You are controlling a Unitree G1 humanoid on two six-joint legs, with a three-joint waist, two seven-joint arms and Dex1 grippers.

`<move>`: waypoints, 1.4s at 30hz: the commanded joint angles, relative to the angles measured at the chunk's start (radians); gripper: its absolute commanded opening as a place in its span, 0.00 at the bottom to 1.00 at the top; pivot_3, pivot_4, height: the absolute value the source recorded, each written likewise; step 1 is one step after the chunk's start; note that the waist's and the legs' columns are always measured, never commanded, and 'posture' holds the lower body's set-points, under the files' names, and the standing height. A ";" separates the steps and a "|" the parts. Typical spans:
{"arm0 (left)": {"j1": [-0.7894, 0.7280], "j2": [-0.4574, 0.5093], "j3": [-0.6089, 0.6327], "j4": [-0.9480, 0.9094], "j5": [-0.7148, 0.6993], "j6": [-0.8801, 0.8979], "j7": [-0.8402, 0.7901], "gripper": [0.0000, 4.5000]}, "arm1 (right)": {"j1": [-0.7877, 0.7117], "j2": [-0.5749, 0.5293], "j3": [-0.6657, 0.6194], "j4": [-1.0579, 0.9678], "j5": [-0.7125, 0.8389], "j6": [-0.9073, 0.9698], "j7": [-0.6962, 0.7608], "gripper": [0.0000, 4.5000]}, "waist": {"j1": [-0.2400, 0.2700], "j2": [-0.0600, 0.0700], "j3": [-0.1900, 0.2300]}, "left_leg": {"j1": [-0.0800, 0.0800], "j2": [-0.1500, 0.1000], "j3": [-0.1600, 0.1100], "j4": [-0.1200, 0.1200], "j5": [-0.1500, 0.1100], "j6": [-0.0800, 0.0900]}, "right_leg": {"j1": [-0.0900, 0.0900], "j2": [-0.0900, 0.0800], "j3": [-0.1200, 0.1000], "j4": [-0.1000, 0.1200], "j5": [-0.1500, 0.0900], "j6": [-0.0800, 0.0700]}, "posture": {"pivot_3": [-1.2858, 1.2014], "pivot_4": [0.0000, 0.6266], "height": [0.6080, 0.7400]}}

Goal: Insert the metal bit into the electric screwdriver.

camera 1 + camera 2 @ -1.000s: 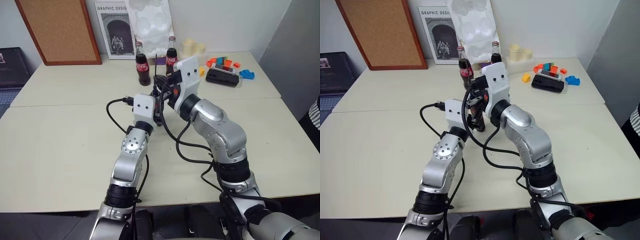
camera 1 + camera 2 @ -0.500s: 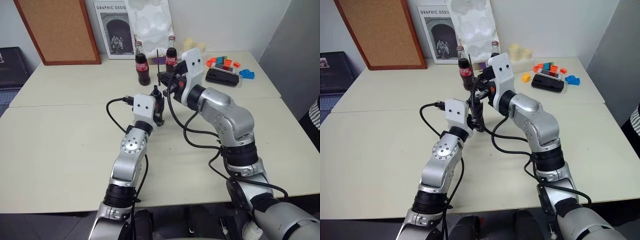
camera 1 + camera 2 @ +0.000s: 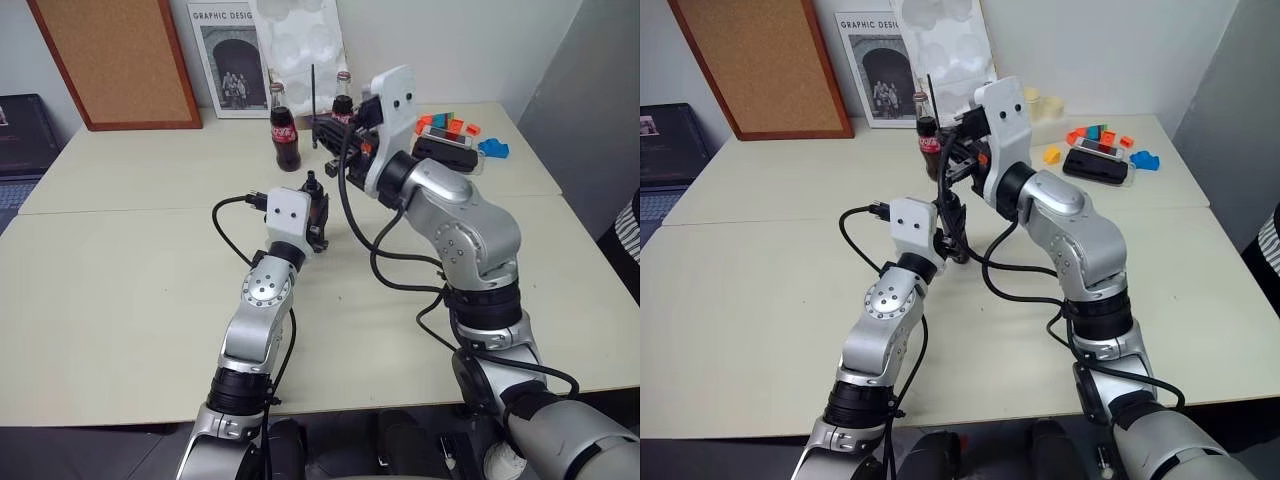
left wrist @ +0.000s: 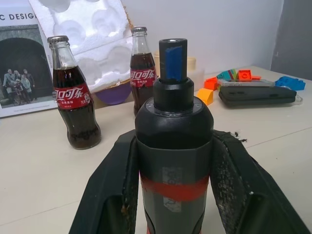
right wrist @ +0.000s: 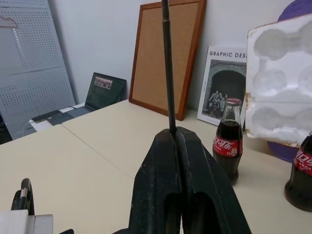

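The left gripper has its fingers clamped on the electric screwdriver, held upright above the surface, nose up (a red band rings its body). Beyond and above the screwdriver, the right gripper pinches the metal bit between closed fingers, the rod standing upright near two cola bottles.

Open tabletop lay from 6 to 9 o'clock of the left gripper. Two cola bottles stood near at 12. Phone and colored blocks crowded 2 o'clock; corkboard and foam tray walled the far edge.
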 commanded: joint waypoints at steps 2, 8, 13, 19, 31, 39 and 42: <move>-0.009 0.010 0.022 -0.028 0.012 0.001 0.008 0.37 | 0.005 0.023 0.016 -0.074 0.000 0.014 -0.036 0.00 | 0.000 0.000 0.000 | 0.000 0.000 0.000 0.000 0.000 0.000 | 0.000 0.000 0.000 0.000 0.000 0.000 | 0.52 0.24 1.00; -0.012 0.008 0.023 -0.028 0.015 0.002 0.016 0.37 | 0.039 0.056 0.048 -0.132 -0.013 0.045 -0.093 0.00 | -0.001 0.000 0.000 | 0.000 0.000 0.000 0.000 0.000 0.000 | 0.000 0.000 0.000 0.000 0.000 0.000 | 0.52 0.24 1.00; -0.014 0.007 0.023 -0.024 0.016 0.000 0.020 0.37 | 0.073 0.089 0.077 -0.172 -0.045 0.058 -0.156 0.00 | -0.001 0.000 0.000 | 0.000 0.000 0.000 0.000 0.000 0.000 | 0.000 0.000 0.000 0.000 0.000 0.000 | 0.52 0.24 1.00; -0.016 0.005 0.023 -0.019 0.017 -0.003 0.022 0.37 | 0.085 0.104 0.076 -0.166 -0.072 0.044 -0.196 0.00 | -0.002 0.000 0.000 | 0.000 0.000 0.000 0.000 0.000 0.000 | 0.000 0.000 0.000 0.000 0.000 0.000 | 0.52 0.24 1.00; -0.017 0.008 0.026 -0.019 0.014 -0.003 0.020 0.37 | 0.081 0.127 0.066 -0.140 -0.063 0.036 -0.181 0.00 | -0.003 0.000 0.000 | 0.000 0.000 0.000 0.000 0.000 0.000 | -0.001 0.000 0.000 0.000 0.000 0.000 | 0.52 0.24 1.00; -0.019 0.009 0.026 -0.020 0.015 -0.004 0.018 0.37 | 0.090 0.127 0.066 -0.124 -0.071 0.028 -0.178 0.00 | -0.003 0.000 0.000 | -0.001 0.000 0.000 0.000 0.000 0.000 | -0.001 0.000 0.000 0.000 0.000 0.000 | 0.52 0.24 1.00; -0.020 0.009 0.025 -0.020 0.015 -0.005 0.018 0.37 | 0.092 0.123 0.065 -0.116 -0.074 0.021 -0.177 0.00 | -0.003 0.000 0.000 | -0.001 0.000 0.000 0.000 0.000 0.000 | -0.001 0.000 0.000 0.000 0.000 0.000 | 0.52 0.24 1.00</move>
